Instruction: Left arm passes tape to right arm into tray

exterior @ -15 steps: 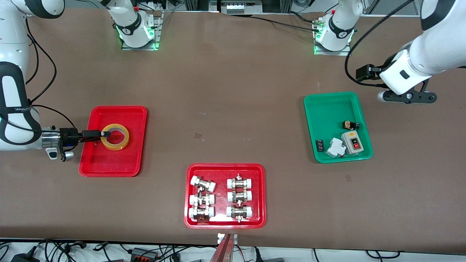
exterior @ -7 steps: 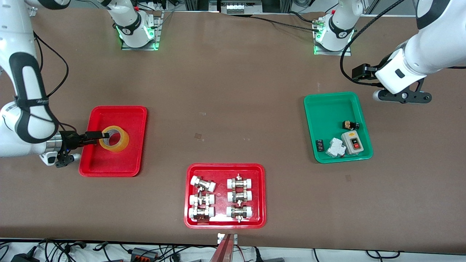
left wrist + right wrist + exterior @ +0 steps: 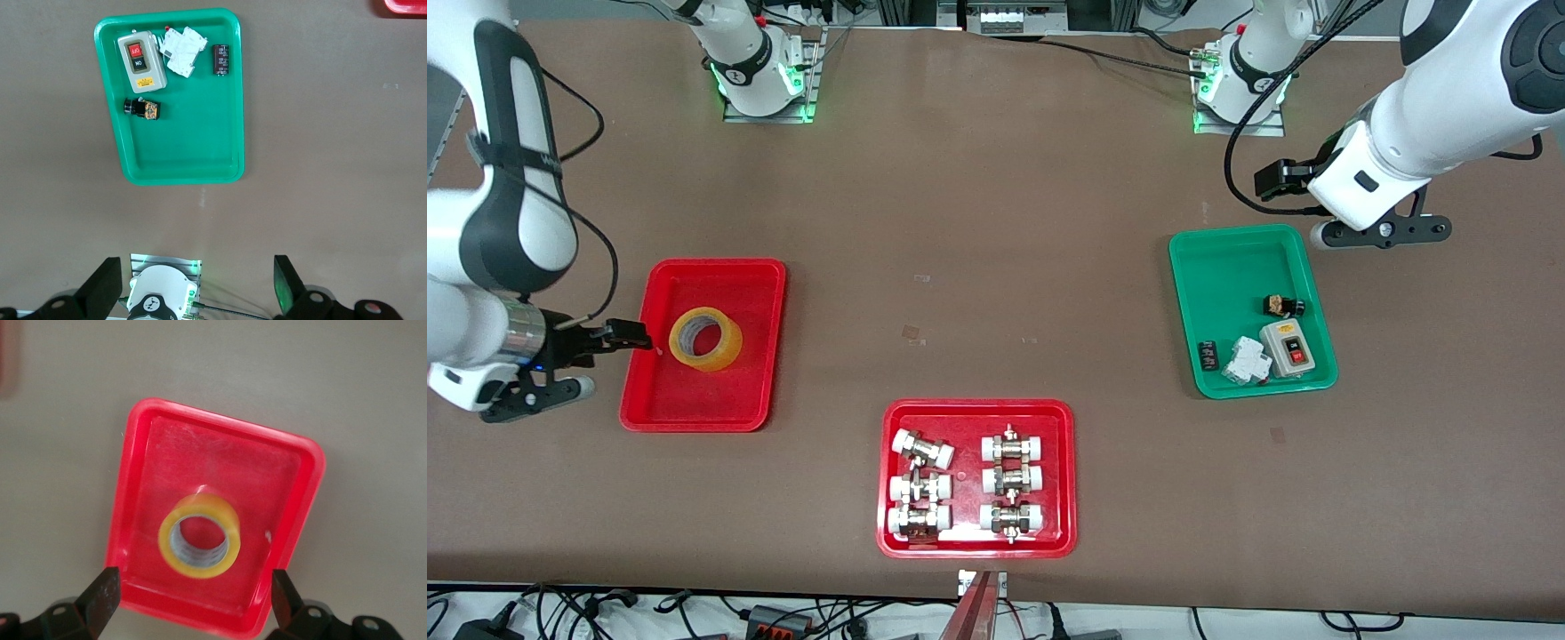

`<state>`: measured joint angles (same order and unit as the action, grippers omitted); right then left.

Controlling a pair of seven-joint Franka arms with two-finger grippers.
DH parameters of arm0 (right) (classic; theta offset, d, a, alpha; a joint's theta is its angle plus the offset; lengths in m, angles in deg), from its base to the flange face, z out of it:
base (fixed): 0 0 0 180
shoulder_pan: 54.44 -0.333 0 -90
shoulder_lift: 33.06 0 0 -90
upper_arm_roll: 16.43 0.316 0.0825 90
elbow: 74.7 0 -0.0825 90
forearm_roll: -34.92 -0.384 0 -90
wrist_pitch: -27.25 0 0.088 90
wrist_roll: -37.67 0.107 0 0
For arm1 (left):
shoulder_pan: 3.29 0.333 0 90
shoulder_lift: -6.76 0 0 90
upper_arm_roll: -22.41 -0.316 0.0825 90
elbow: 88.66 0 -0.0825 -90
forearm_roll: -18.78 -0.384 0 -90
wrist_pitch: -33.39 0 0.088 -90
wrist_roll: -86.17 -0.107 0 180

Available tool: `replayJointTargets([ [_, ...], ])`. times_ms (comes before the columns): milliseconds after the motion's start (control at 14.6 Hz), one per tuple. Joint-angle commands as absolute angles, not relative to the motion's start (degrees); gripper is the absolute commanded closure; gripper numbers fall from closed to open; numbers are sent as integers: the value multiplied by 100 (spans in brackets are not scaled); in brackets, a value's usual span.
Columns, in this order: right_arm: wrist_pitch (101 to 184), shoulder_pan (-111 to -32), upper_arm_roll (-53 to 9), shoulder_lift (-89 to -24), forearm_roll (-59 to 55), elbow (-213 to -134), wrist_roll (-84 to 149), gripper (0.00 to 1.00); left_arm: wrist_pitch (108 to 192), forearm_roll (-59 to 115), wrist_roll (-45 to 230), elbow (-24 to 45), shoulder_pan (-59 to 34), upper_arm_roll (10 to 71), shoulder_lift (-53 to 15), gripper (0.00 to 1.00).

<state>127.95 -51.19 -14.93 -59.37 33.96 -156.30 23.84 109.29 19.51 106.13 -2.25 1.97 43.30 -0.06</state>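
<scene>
Tape (image 3: 706, 340) flat in tray (image 3: 694, 409); right claw (image 3: 630, 336) spread, empty, tips half-hidden at rim; left claw (image 3: 200, 287) spread, tips in view.

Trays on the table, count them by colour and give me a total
Red rectangular plastic trays: 2, one holding the yellow tape roll at, one holding white-capped metal fittings at
Green rectangular plastic tray: 1
Total: 3

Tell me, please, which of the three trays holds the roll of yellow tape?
The red tray at the right arm's end of the table, with only the tape in it; the other red tray holds metal fittings.
</scene>
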Motion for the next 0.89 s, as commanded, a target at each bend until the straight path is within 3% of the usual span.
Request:
replayJointTargets([
  [0, 12141, -5329, -1494, -5601, 3527, -15530, 3518, 0, 10827, 2019, 10647, -446, 216, 4342, -159, 0],
  [274, 11577, -5312, -1511, -5302, 3553, -15058, 3521, 0, 10976, 2036, 9176, -359, 208, 4080, -142, 0],
  [480, 11365, -5172, -1546, -5257, 3527, -14686, 3617, 0, 11302, 2158, 8486, -129, -1037, 2185, 52, 0],
  [823, 11715, -5154, -1555, -5090, 3615, -14704, 3723, 0, 11223, 2018, 8511, -630, -1076, 2109, -97, 0],
])
